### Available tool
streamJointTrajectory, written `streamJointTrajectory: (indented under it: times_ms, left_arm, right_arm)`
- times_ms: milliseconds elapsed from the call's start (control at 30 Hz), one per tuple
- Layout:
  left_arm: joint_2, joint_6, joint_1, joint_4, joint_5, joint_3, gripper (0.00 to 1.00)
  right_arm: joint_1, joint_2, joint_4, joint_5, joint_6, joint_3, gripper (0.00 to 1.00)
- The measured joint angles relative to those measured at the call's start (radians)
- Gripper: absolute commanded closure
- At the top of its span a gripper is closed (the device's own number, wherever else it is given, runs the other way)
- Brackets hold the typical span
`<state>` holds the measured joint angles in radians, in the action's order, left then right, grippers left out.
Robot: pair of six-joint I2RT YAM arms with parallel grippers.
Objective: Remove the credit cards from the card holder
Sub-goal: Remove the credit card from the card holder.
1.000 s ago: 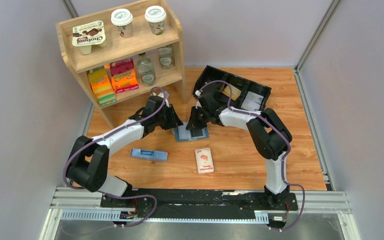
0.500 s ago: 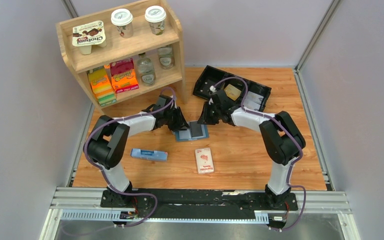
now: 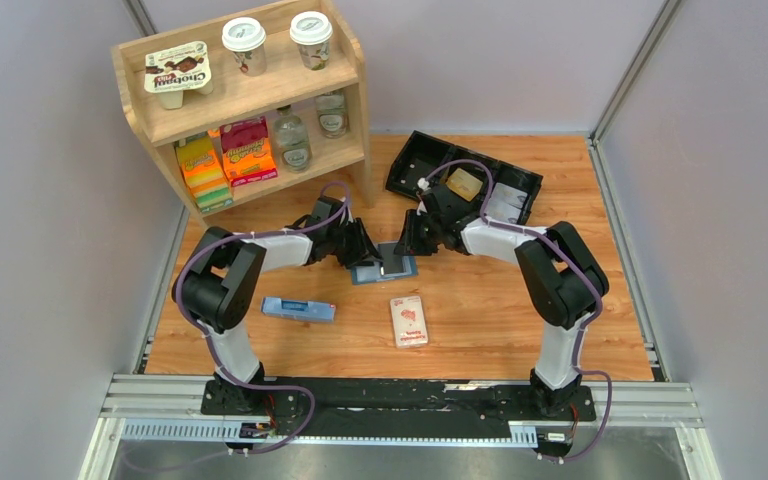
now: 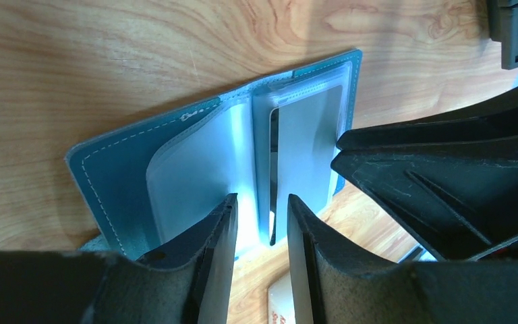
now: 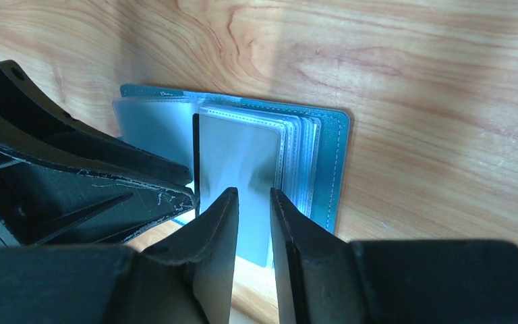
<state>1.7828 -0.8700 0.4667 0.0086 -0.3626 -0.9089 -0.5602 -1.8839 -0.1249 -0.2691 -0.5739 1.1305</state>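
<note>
The light blue card holder (image 3: 365, 271) lies open on the table between both grippers. It also shows in the left wrist view (image 4: 118, 182) and the right wrist view (image 5: 327, 155). A dark grey card (image 3: 394, 260) sits in its clear sleeves, seen edge-on (image 4: 273, 169) and face-on (image 5: 239, 155). My left gripper (image 3: 360, 250) (image 4: 262, 202) hovers at the holder's left panel, jaws slightly apart and empty. My right gripper (image 3: 406, 240) (image 5: 253, 196) hovers over the sleeved card, jaws slightly apart and empty. A tan-gold card (image 3: 465, 184) lies in the black tray (image 3: 405, 165).
A wooden shelf (image 3: 250, 100) with cups, bottles and boxes stands at the back left. A narrow pale blue box (image 3: 299, 309) and a white pack with a red picture (image 3: 409, 320) lie in front of the holder.
The left arm has folded its elbow in and lowered its gripper at the holder's left side. The right gripper has drawn back a little to the sleeved card.
</note>
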Motion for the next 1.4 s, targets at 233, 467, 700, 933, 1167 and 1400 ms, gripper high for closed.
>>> streamJointTrajectory:
  times_ms: [233,467,700,933,1167,1400]
  left_arm:
    - [0.008,-0.045,-0.004,0.086,-0.035,0.027,0.58]
    - [0.008,-0.076,-0.004,0.156,-0.050,0.054,0.66]
    - [-0.014,-0.118,-0.011,0.253,-0.051,0.127,0.74]
    - [-0.051,-0.159,-0.019,0.377,-0.051,0.202,0.84]
    - [-0.061,-0.169,-0.024,0.415,-0.051,0.224,0.89]
    - [-0.061,-0.189,-0.024,0.450,-0.060,0.228,0.73]
  right_arm:
    - [0.000,-0.008,0.017,-0.032,-0.001,-0.005,0.71]
    - [0.001,-0.008,0.031,-0.047,-0.001,-0.013,0.71]
    - [0.001,-0.013,0.040,-0.053,-0.002,-0.013,0.70]
    - [0.001,-0.022,0.063,-0.062,-0.006,-0.014,0.70]
    - [0.004,-0.028,0.080,-0.073,-0.006,-0.014,0.70]
    - [0.006,-0.028,0.084,-0.076,-0.006,-0.014,0.70]
